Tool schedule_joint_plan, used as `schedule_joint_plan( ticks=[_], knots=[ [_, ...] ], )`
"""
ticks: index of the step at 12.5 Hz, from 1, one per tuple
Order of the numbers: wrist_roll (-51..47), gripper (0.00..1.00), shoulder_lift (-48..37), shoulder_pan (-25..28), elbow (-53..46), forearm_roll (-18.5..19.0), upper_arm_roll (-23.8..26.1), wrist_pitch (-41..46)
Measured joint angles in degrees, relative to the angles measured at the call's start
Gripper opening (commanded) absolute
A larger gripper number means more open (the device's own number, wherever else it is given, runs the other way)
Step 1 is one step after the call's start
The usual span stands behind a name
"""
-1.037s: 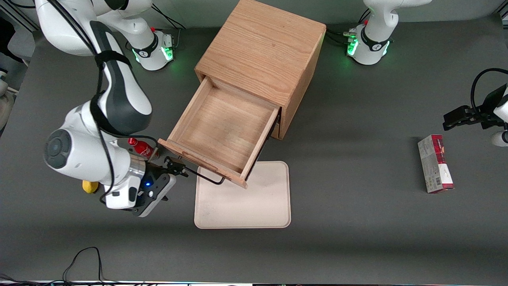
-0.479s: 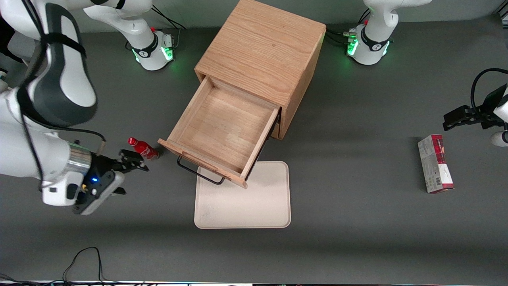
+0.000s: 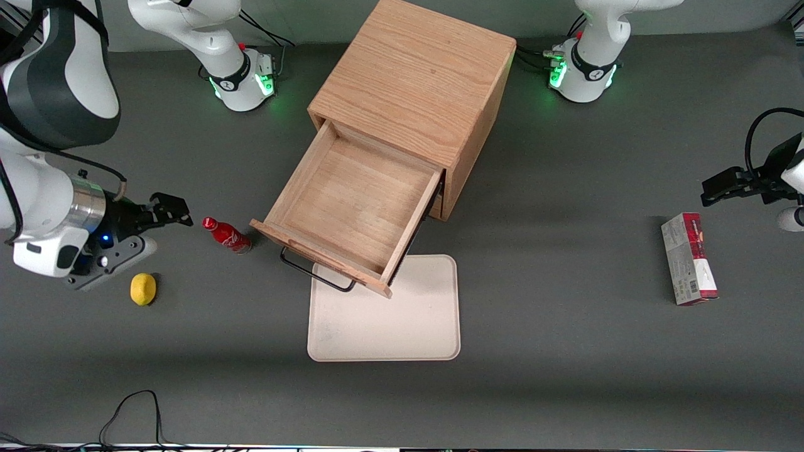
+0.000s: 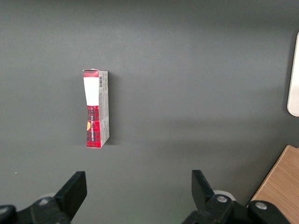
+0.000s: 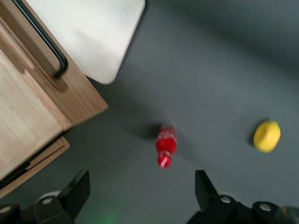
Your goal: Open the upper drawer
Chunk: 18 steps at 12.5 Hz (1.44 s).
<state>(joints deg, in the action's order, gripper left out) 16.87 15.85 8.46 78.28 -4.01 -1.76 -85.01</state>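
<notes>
While the hand (image 3: pixel 168 211) hangs spread and empty, upper drawer (image 3: pixel 352 204) pulled out, well apart.

Red bottle (image 3: pixel 227 235) nr lemon (image 3: pixel 143 289), tray (image 3: pixel 384 326), carton (image 3: pixel 689 258).

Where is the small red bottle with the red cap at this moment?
The small red bottle stands on the dark table, between the open gripper and the pulled-out upper drawer, with the yellow lemon nearer the front camera.

Dark grey matte tabletop (image 3: pixel 565 376), soft shadow bands, even overhead light.
</notes>
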Motion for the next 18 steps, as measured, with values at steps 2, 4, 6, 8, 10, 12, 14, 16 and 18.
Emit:
schedule_joint_plan(
  ticks=[2, 4, 6, 8, 10, 12, 14, 16, 18],
  knots=[
    [-5.5, 1.0, -5.2, 0.0, 7.4, 0.8, -1.4, -0.1],
    [-6.6, 1.0, -8.6, -0.1, 12.1, 0.8, -4.8, -0.3],
    [-6.6, 1.0, -9.7, -0.3, 13.6, 0.8, -7.2, -0.2],
    [-6.6, 1.0, -9.9, -0.3, 13.9, 0.8, -8.1, -0.3],
    [-6.6, 1.0, -10.1, -0.2, 13.9, 0.8, -8.1, -1.2],
    [-6.6, 1.0, -10.8, -0.1, 14.1, 0.8, -8.1, -3.0],
    [-6.6, 1.0, -11.9, -0.1, 16.6, 0.8, -8.1, -6.2],
    [-6.4, 1.0, -13.8, -0.9, 19.9, 0.8, -7.4, -9.1],
    [-6.3, 1.0, -15.4, -2.3, 20.5, 0.8, -5.2, -9.7]
  ],
)
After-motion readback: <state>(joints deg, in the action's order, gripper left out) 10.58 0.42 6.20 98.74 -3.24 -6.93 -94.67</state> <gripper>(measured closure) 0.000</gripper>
